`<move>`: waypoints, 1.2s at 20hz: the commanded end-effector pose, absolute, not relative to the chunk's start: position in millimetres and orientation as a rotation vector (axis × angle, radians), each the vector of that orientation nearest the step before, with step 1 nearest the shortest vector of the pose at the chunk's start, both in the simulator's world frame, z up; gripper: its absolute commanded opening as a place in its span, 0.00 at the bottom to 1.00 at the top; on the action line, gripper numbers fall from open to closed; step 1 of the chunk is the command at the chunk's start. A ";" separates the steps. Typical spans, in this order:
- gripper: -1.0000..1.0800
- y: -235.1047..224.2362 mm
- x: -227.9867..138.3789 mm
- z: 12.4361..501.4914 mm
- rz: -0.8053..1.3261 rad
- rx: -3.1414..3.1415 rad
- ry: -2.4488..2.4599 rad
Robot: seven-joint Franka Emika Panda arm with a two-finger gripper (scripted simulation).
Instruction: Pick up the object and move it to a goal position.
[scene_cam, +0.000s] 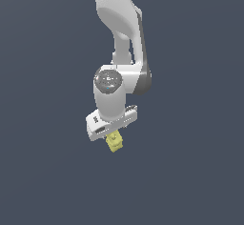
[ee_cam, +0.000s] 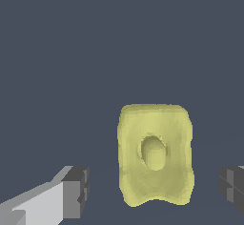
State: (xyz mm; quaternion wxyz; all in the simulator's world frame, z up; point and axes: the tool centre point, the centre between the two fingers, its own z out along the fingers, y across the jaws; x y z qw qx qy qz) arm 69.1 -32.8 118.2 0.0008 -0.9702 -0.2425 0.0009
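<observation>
One pale-yellow bumpy block point(ee_cam: 155, 155) lies between the spread fingers point(ee_cam: 76, 190) of the released tool point(scene_cam: 113, 134), touching neither.

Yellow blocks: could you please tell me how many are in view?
1. The yellow block sits between the open gripper fingers, directly beneath the arm in the exterior view; none other visible.

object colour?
Pale yellow, plain, no pattern: the object shows best in the wrist view, between the open gripper fingers.
</observation>
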 end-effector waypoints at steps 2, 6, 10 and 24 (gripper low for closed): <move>0.96 -37.8 73.0 114.4 0.001 -3.038 -0.800; 0.96 -39.6 74.3 112.9 0.000 -3.034 -0.814; 0.96 -39.7 73.5 109.2 0.001 -3.036 -0.807; 0.96 -39.6 74.1 62.6 0.000 -3.034 -0.814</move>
